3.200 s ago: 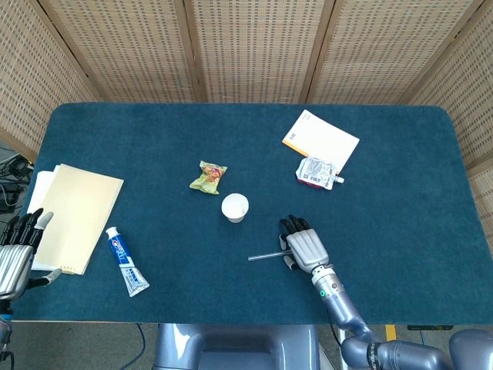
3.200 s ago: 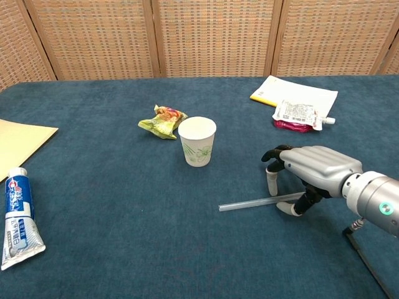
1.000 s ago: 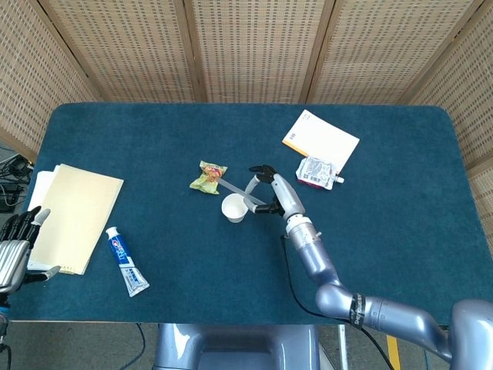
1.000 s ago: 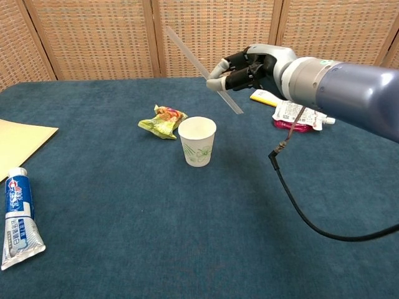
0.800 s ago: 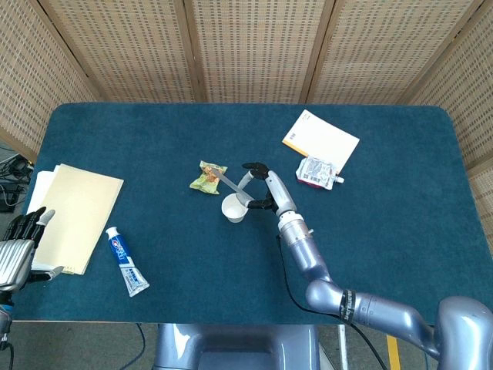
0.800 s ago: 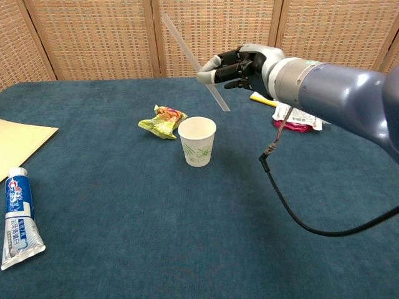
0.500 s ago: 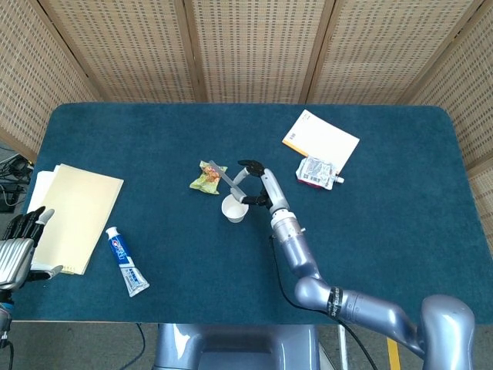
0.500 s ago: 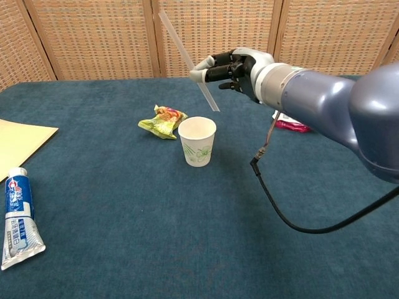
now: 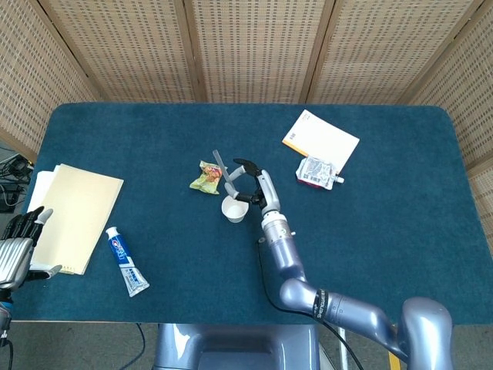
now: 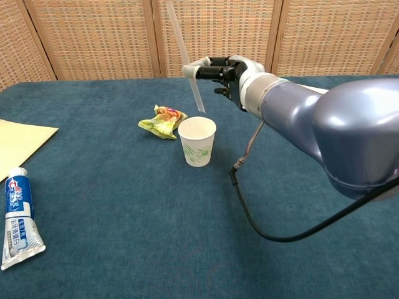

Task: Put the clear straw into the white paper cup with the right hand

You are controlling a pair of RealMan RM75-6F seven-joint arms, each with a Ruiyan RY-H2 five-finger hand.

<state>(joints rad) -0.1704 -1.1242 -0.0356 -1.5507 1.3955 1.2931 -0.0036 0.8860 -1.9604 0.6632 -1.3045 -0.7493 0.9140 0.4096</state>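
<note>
Right hand [image 10: 215,70] pinches the clear straw [image 10: 186,65] above the white paper cup [image 10: 197,141], straw steeply tilted, lower tip just over the rim, I think. Risk: tip catches the rim and tips the light cup, or misses on the snack wrapper [image 10: 161,120] side. Pouch [image 9: 318,172] and toothpaste [image 9: 127,260] are well apart, nothing blocking. Left hand [image 9: 17,248] idles empty, fingers apart.

One straw [image 10: 185,55], one cup [image 10: 197,141], two pouches [image 9: 209,177].
</note>
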